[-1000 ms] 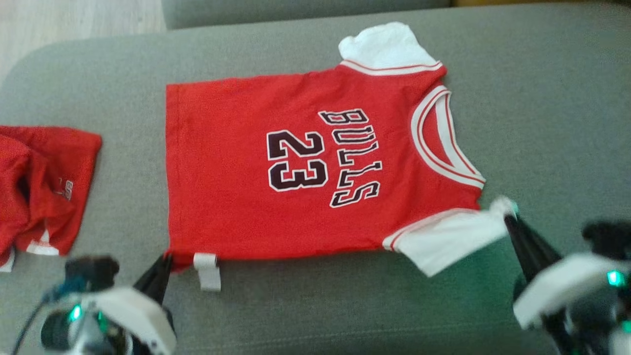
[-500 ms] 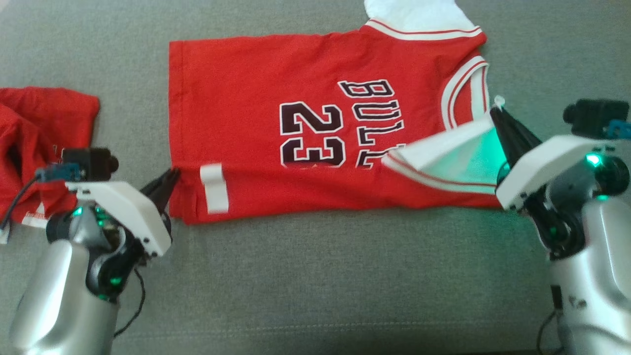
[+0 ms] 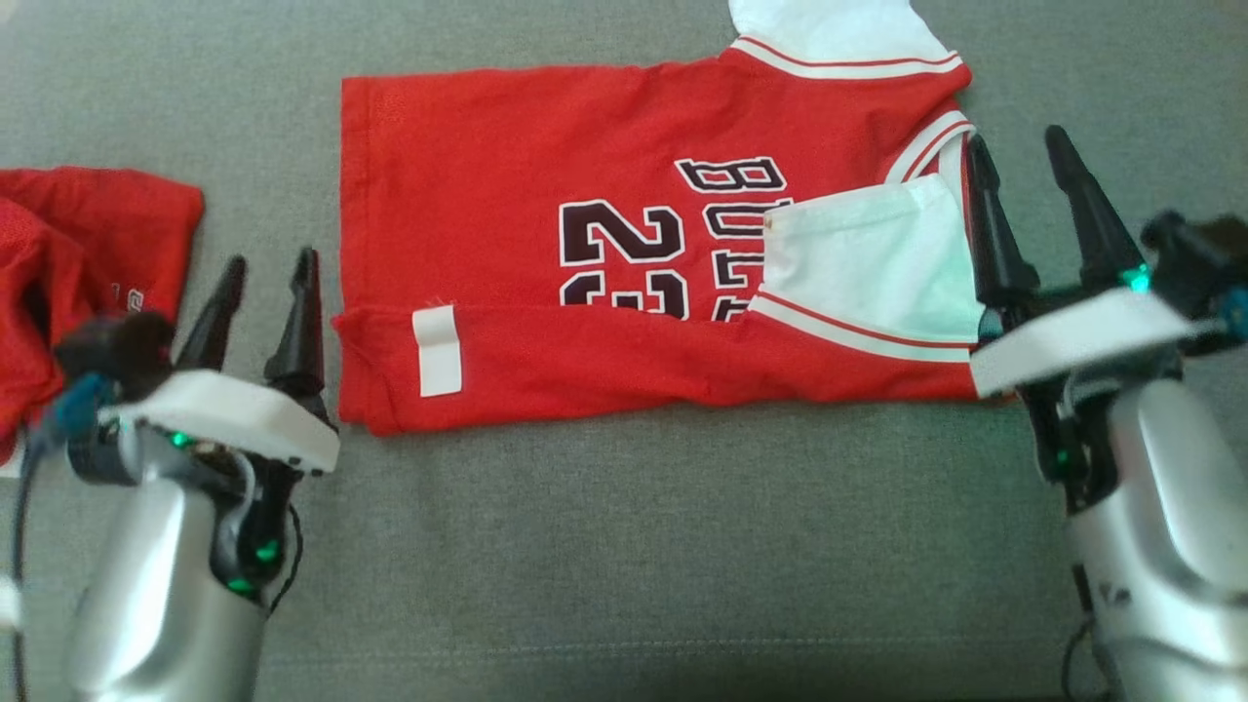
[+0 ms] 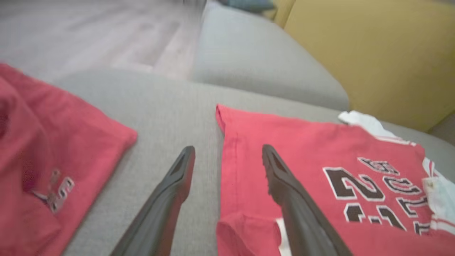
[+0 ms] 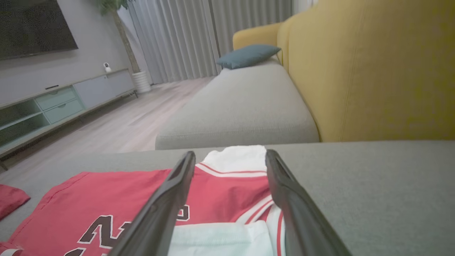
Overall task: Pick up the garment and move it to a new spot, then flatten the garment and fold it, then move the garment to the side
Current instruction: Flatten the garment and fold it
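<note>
Jersey [image 3: 604, 244] lies sideways across the grey cushion [image 3: 624, 546], near edge folded over. The left gripper [image 3: 271, 258] sits just beside its hem and the right gripper [image 3: 1016, 136] beside its collar, both spread and empty.

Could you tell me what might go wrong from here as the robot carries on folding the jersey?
1. The folded near strip of the jersey lies loose, with the left gripper and right gripper both open, so it may flop back.
2. The right gripper stands right beside the folded white sleeve and could drag it askew.
3. The other red garment lies close to the left gripper and might get caught.
</note>
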